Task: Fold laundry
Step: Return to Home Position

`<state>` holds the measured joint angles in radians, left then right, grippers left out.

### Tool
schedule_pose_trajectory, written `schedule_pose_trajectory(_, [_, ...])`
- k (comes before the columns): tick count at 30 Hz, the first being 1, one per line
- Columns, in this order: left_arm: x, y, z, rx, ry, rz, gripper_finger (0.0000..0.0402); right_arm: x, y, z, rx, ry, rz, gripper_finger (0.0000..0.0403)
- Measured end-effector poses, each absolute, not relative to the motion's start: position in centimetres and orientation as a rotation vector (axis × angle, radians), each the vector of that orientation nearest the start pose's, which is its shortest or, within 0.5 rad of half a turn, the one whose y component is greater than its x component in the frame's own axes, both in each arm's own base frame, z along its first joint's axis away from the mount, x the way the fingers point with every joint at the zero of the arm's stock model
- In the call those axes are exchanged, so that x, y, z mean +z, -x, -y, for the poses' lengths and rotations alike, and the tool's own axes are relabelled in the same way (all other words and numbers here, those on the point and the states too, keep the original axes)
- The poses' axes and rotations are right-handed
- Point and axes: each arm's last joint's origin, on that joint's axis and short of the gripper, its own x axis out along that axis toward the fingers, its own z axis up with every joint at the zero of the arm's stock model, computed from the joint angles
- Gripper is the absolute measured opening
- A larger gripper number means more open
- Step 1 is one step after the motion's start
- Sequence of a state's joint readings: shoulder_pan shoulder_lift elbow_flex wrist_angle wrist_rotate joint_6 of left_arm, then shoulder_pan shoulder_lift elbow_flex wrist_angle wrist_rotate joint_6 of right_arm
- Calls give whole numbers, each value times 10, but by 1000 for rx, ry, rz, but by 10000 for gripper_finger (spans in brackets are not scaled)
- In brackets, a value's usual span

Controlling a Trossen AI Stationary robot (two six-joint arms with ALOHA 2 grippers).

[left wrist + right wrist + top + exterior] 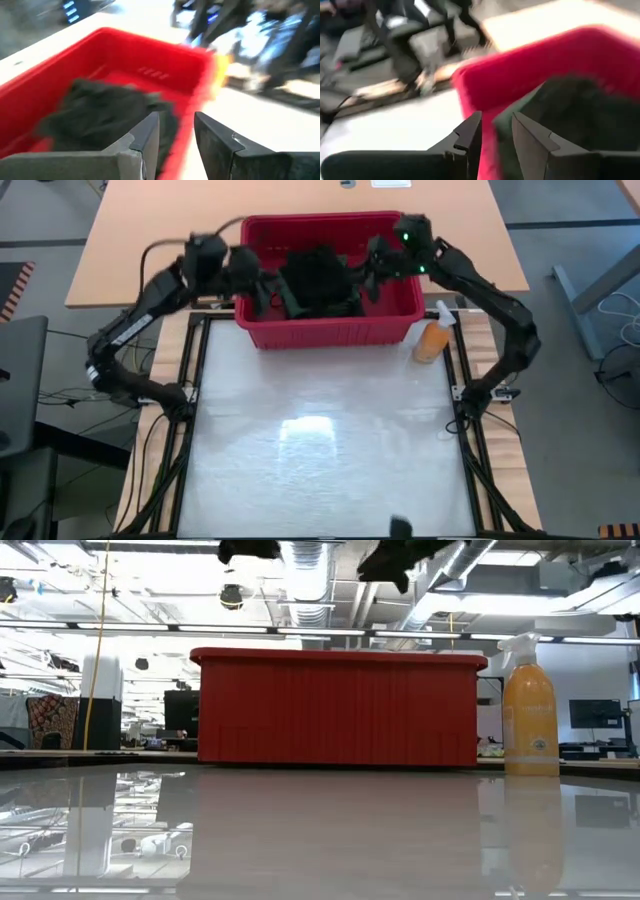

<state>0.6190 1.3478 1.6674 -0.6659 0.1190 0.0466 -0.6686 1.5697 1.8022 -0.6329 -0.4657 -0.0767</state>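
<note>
The laundry [320, 280] is a heap of dark green and black cloth lying in the red basket [330, 332] at the table's far edge. My left gripper [262, 292] hovers over the basket's left end and my right gripper [366, 278] over its right end, both above the heap. In the left wrist view my left gripper [176, 130] is open, with the laundry [105, 110] beyond its fingers. In the right wrist view my right gripper [496, 127] is open too, with the laundry [570, 115] past it. In the low view nothing hangs from either gripper.
An orange spray bottle [432, 340] stands just right of the basket, near its front corner, and also shows in the low view as the spray bottle [530, 710]. The glossy white table top [320, 450] stretches from the basket toward the near edge, inside a black frame.
</note>
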Motion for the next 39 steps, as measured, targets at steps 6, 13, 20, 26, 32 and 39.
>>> schedule_pose_trajectory(6, [427,-225,-118,328,90,-134,112,453,-254,130,-78,-148,-374,133])
schedule_pose_trajectory(13, [401,-226,-92,228,54,-78,112,422,-235,66,-80,-186,-368,130])
schedule_pose_trajectory(20, [375,-231,-56,70,182,-87,112,361,-200,21,-21,-251,-223,105])
schedule_pose_trajectory(26, [341,-241,-23,29,306,16,112,305,-166,0,15,-332,-85,55])
schedule_pose_trajectory(32, [305,-232,0,58,432,6,112,259,-143,-12,-2,-308,-53,14])
schedule_pose_trajectory(39, [288,-192,9,135,458,60,112,246,-120,-9,-82,-253,-72,21])
